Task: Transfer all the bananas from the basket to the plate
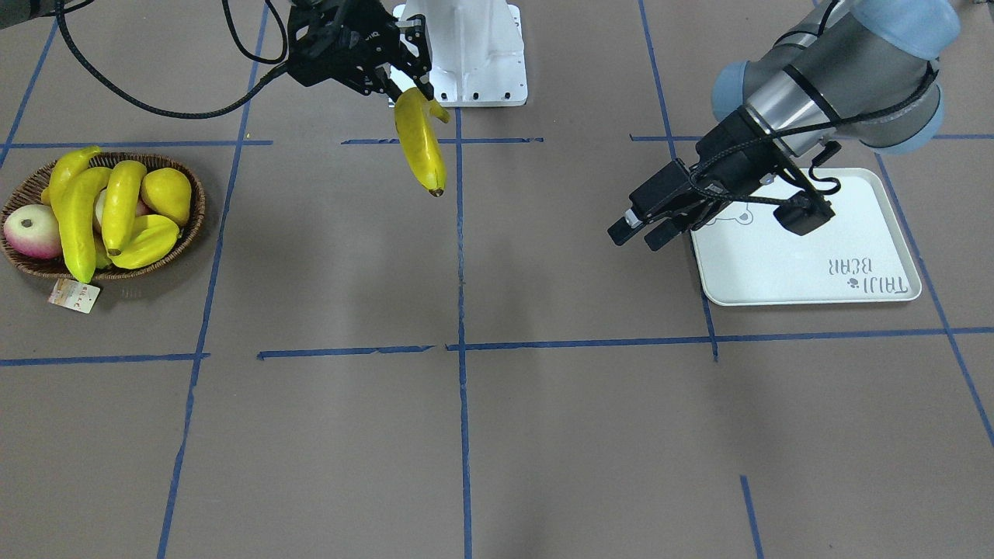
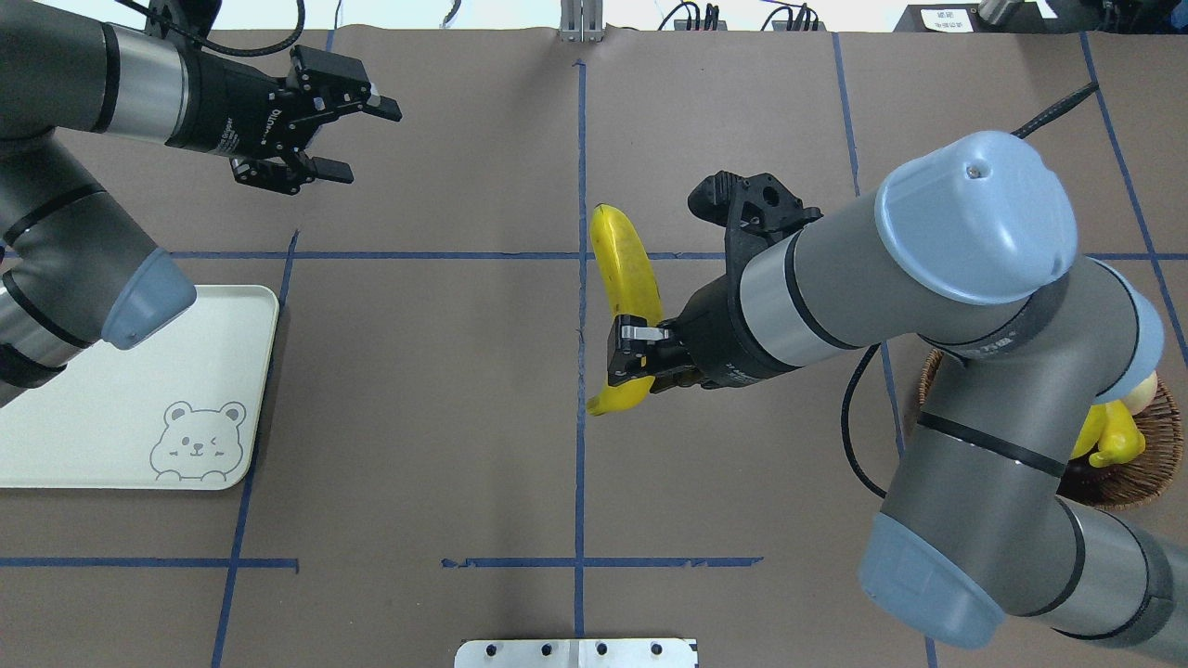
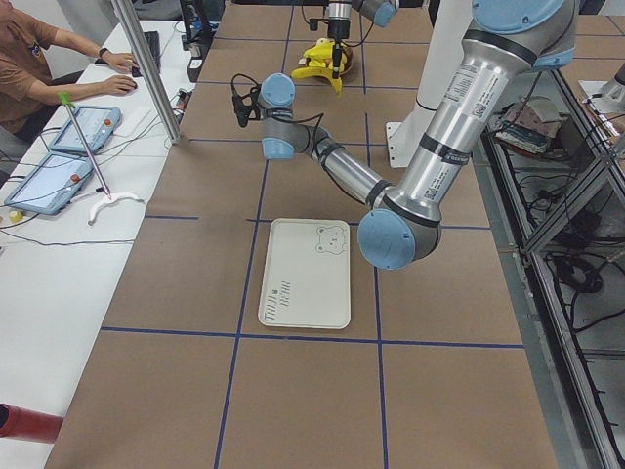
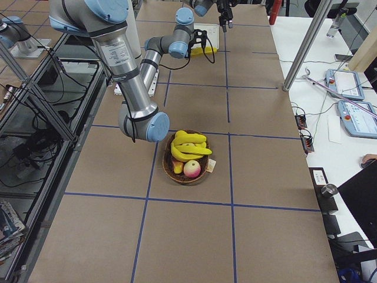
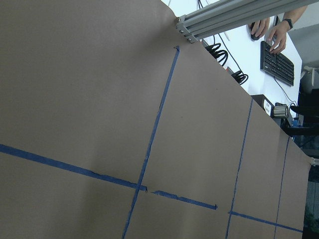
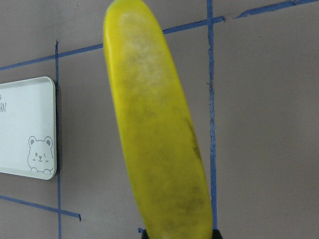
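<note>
Over the brown paper-covered table (image 1: pixel 543 435), well apart from the pale bear-print rectangular plate (image 1: pixel 776 264) and dark wicker basket (image 1: pixel 46 268), a long yellow plastic banana (image 1: pixel 422 147) hangs clamped near one end in the right fingers (image 2: pixel 633 334); so gripped, it could pivot or slip. Left fingers (image 2: pixel 329 170) spread, empty.

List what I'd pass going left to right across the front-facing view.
basket → banana hanging from the right tool → left tool, open → plate
</note>
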`<state>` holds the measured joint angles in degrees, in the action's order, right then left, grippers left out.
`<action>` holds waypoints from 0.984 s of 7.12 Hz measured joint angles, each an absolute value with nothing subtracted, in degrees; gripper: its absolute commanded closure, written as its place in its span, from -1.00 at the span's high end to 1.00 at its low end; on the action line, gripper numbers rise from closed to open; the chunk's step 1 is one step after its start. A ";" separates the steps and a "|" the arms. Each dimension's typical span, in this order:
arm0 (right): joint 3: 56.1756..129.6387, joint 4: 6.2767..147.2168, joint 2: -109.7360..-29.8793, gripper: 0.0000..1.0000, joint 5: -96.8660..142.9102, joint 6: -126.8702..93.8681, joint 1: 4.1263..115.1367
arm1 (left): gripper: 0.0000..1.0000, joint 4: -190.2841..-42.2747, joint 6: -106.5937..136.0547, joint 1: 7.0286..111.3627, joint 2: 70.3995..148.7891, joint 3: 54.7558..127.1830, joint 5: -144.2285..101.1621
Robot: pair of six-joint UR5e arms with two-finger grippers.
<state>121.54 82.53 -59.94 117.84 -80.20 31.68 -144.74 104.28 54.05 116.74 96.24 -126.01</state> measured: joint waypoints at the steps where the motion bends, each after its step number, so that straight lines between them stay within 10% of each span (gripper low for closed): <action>1: 121.60 82.57 -59.82 -0.99 117.94 -80.21 31.72 | 0.96 -147.23 108.55 50.26 118.38 96.86 -123.86; 7: 121.80 82.73 -60.29 -0.99 118.33 -79.63 32.16 | 0.96 -151.25 109.44 44.16 119.16 98.10 -119.12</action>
<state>121.80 82.73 -60.29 118.33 -79.63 32.16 -151.25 109.44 44.16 119.16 98.10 -119.12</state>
